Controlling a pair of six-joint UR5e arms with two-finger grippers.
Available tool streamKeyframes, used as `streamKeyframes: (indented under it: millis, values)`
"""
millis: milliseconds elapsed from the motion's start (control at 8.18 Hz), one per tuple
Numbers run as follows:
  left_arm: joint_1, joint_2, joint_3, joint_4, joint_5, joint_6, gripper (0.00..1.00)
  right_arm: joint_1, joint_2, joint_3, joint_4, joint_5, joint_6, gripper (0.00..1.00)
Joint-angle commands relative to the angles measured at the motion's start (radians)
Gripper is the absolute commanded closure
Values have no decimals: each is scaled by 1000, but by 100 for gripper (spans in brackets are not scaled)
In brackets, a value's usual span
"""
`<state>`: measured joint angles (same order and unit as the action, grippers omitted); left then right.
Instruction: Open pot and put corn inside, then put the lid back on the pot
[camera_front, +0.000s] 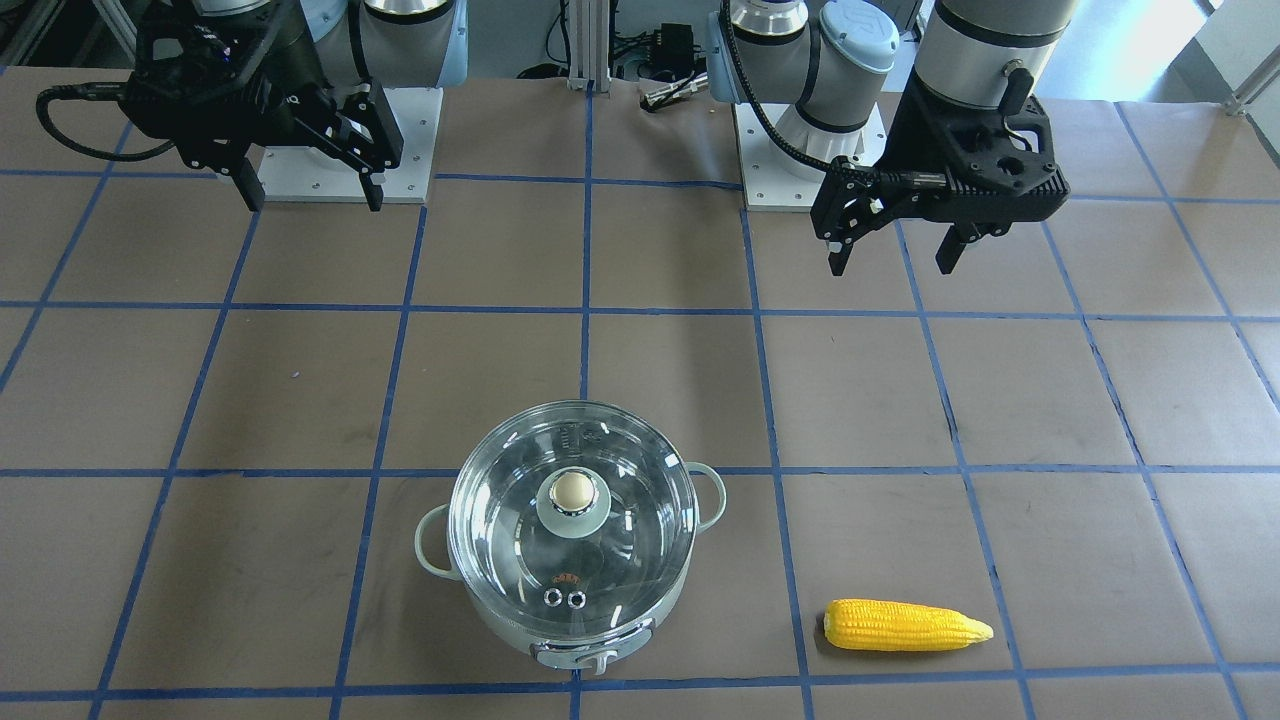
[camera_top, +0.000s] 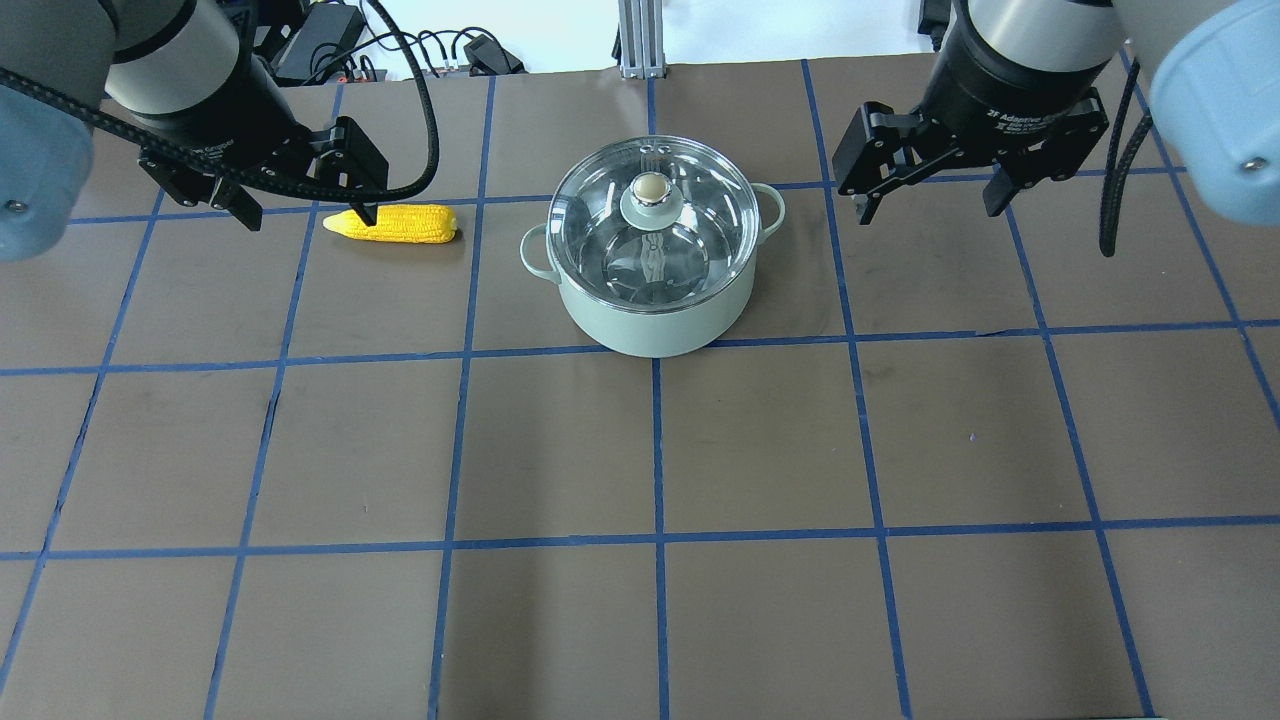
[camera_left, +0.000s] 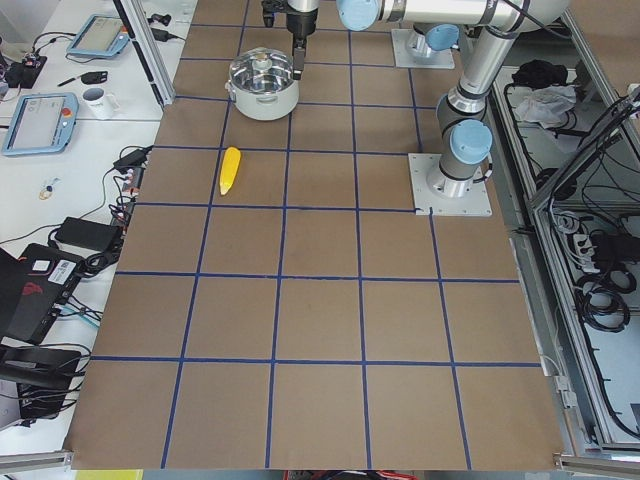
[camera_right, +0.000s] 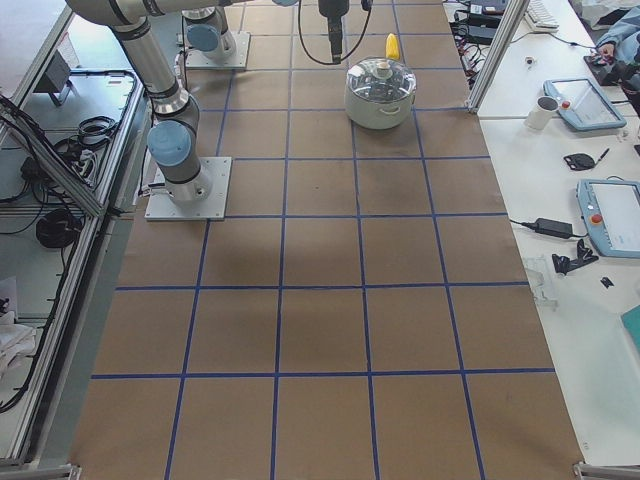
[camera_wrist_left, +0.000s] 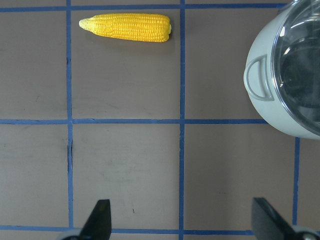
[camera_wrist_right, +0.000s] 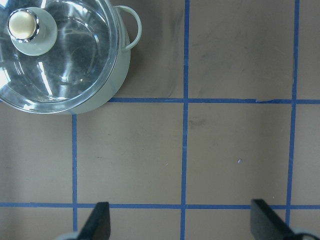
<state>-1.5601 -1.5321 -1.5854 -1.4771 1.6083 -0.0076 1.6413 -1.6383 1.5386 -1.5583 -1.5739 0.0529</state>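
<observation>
Jaws are standing spread on left gripper, hovering near corn, and right gripper, near pot; lid is sitting on it. Right wrist's label is showing "2F Adaptive".

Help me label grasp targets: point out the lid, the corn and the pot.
lid (camera_front: 572, 492): front-facing view, on its beige knob.
corn (camera_front: 905, 625): front-facing view, middle of the cob.
pot (camera_top: 650, 325): overhead view, on its outer wall.

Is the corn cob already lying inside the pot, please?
No, the corn cob lies on the table beside the pot, apart from it, and the glass lid sits on the pot.
</observation>
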Motion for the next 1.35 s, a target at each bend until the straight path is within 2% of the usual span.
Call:
streamKeyframes:
  millis: [0,489,612,856,978,1223]
  values:
    - [0,0,-2,-2,-2,-6,0,0,0,0,0,0,-1,0]
    - [0,-2,1,-5,7,46,0,0,0,0,-2,0,-1,0]
    - [12,-25,2,9,2,224,0,0,0,0,0,0,-1,0]
    - [23,-88,16,24,9,365,0,0,0,0,0,2,1,0]
    - [32,-118,16,103,10,491,0,0,0,0,-2,2,1,0]
    - [92,-160,18,164,9,775,0,0,2,0,-3,23,-1,0]
